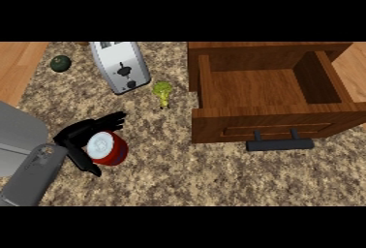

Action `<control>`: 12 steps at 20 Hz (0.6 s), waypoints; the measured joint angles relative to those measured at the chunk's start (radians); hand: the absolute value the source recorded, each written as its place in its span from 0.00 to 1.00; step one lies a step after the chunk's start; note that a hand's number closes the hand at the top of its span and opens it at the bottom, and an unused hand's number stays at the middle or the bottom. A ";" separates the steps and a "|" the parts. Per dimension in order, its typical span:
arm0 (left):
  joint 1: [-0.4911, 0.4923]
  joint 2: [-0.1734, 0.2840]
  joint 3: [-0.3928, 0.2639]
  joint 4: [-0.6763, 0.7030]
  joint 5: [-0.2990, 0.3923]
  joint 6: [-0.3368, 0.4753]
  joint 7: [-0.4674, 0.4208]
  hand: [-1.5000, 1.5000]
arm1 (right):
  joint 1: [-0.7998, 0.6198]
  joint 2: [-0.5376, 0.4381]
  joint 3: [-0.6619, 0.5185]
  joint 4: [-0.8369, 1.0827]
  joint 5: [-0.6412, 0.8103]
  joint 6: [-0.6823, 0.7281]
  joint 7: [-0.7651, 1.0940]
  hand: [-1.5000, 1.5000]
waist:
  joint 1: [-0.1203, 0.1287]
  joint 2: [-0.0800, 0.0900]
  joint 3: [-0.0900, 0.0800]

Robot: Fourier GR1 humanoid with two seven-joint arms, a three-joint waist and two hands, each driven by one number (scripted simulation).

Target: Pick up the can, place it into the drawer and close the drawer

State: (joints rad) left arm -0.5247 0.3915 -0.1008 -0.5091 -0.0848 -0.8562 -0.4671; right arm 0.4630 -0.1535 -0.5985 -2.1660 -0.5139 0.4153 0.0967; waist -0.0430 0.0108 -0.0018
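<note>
A red can (pixel 113 151) with a white top stands upright on the speckled counter (pixel 214 174) at the lower left. My left hand (pixel 75 138) is against its left side. The fingers (pixel 111 119) reach fairly straight past the can's far side and the thumb (pixel 88 165) lies on its near side, so the can sits in the gap between them. The hand looks open. The wooden drawer (pixel 214 123) stands pulled open at the right, its inside bare, with a dark bar handle (pixel 280 144) on the front. My right hand does not show.
A silver toaster (pixel 120 68) lies at the back, left of the drawer. A small yellow-green vegetable (pixel 163 93) sits between the can and the drawer. A dark green round thing (pixel 61 63) rests at the far left. A grey block (pixel 16 133) fills the left edge.
</note>
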 measured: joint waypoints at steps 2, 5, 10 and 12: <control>-0.005 -0.006 -0.007 0.017 -0.001 0.009 -0.012 0.00 | 0.008 -0.001 -0.010 0.004 -0.008 0.013 -0.005 0.00 | -0.003 -0.001 0.001; -0.013 -0.015 -0.015 0.041 -0.001 0.020 -0.025 0.00 | 0.009 0.003 -0.010 -0.007 -0.011 0.011 0.005 0.00 | -0.001 -0.002 0.002; -0.025 -0.028 -0.014 0.065 0.029 0.009 -0.006 1.00 | 0.028 0.010 -0.018 -0.017 -0.019 0.029 0.007 0.00 | 0.001 -0.005 0.004; -0.031 -0.038 -0.018 0.063 0.040 0.000 0.009 1.00 | 0.034 0.014 -0.021 -0.016 -0.026 0.035 0.008 0.00 | 0.002 -0.006 0.005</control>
State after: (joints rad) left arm -0.5556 0.3539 -0.1192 -0.4463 -0.0446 -0.8560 -0.4584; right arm 0.4974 -0.1394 -0.6192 -2.1815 -0.5396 0.4502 0.1048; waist -0.0415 0.0043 0.0027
